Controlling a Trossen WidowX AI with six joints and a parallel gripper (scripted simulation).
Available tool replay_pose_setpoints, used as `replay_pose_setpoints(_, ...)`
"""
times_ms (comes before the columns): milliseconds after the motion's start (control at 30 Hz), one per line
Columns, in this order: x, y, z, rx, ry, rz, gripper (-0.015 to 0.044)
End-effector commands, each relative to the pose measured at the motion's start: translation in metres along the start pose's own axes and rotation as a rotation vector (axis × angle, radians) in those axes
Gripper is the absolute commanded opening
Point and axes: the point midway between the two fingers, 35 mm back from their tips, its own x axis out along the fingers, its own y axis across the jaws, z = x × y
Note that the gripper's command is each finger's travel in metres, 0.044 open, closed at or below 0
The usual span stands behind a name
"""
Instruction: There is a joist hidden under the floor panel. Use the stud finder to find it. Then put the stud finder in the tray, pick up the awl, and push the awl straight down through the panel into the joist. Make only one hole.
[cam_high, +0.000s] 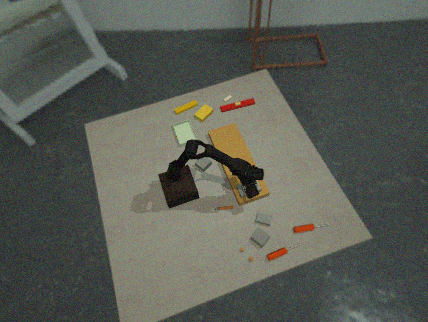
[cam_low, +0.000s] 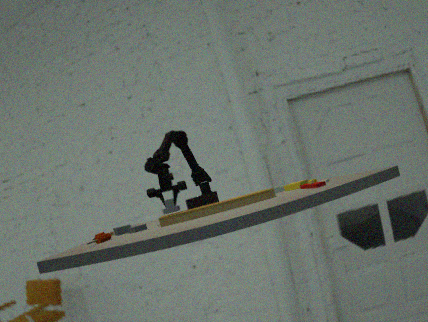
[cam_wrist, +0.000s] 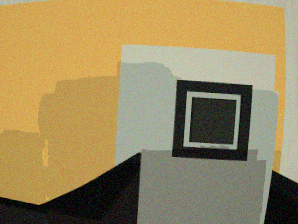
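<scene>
My gripper (cam_high: 248, 190) (cam_low: 170, 202) (cam_wrist: 193, 165) points down over the near end of the orange-yellow floor panel (cam_high: 231, 138) (cam_low: 240, 200) (cam_wrist: 30, 55). It is shut on the grey stud finder (cam_low: 171, 206) (cam_wrist: 145, 115), which is level at or just above the panel; contact is unclear. Its black-framed screen (cam_wrist: 213, 121) is dark, with faint marks along the bottom. The pale green tray (cam_high: 184, 133) lies beyond the arm's base. Two red-orange handled tools (cam_high: 304, 228) (cam_high: 277, 254) with thin shafts lie at the right; which is the awl, I cannot tell. The joist is hidden.
A small orange tool (cam_high: 226, 207) lies beside the panel's near end. Grey blocks (cam_high: 263, 219) (cam_high: 260, 237) and a grey piece (cam_high: 203, 165) lie nearby. A red level (cam_high: 237, 105), yellow block (cam_high: 204, 112) and yellow bar (cam_high: 186, 107) are at the back.
</scene>
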Motion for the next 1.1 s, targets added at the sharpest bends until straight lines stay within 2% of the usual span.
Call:
replay_pose_setpoints(0,0.005,0.001,-0.002,-0.006,-0.002,0.006,0.0000)
replay_pose_setpoints(200,0.011,0.003,-0.004,-0.006,-0.002,0.007,0.0000)
replay_pose_setpoints(1067,0.010,0.088,-0.005,-0.004,-0.002,0.013,0.0000)
